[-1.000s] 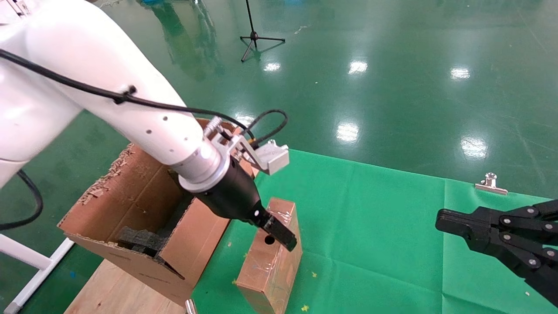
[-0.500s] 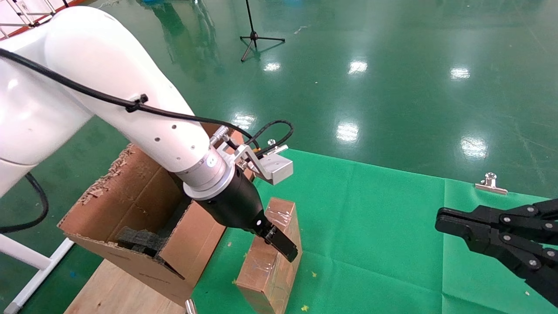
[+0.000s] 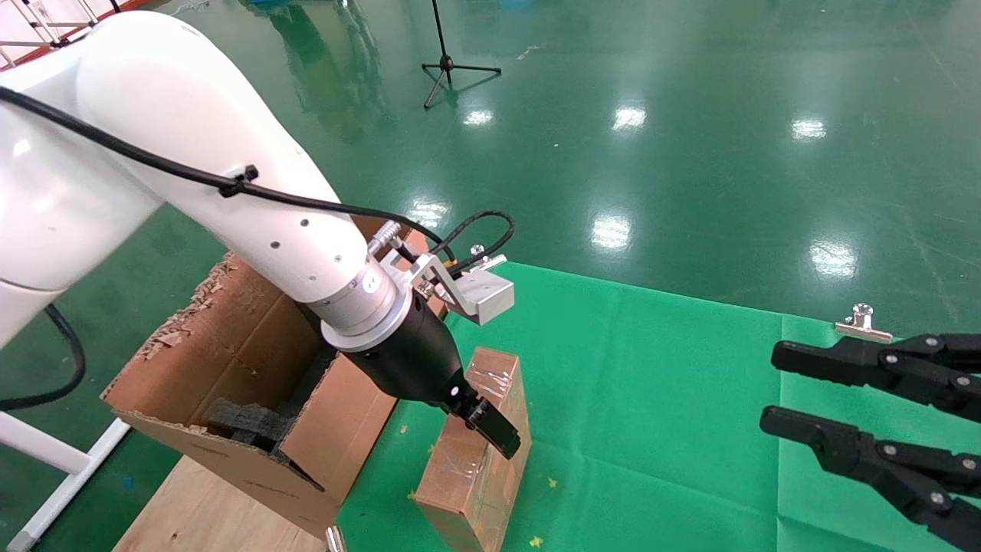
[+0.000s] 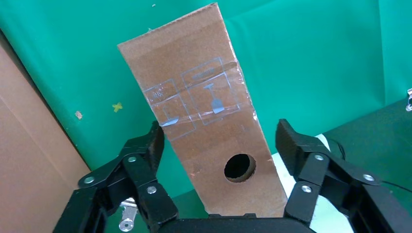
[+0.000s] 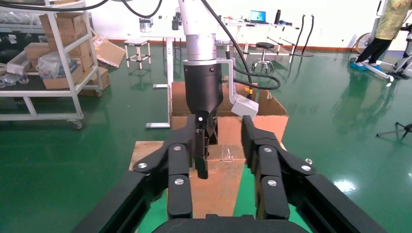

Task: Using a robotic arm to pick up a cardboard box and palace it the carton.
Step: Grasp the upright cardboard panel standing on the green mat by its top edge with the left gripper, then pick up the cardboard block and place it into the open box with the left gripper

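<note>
Your left gripper straddles the cardboard box.
Jaws spread, seemingly not gripping; right gripper open, idle.

The cardboard box runs from top centre down to the bottom of the frame, its round hole low. The left gripper straddles it with fingers apart, over green cloth.

brown cardboard box with shiny clear tape, brown carton with black foam, white robotic arm, bright green cloth.
</note>
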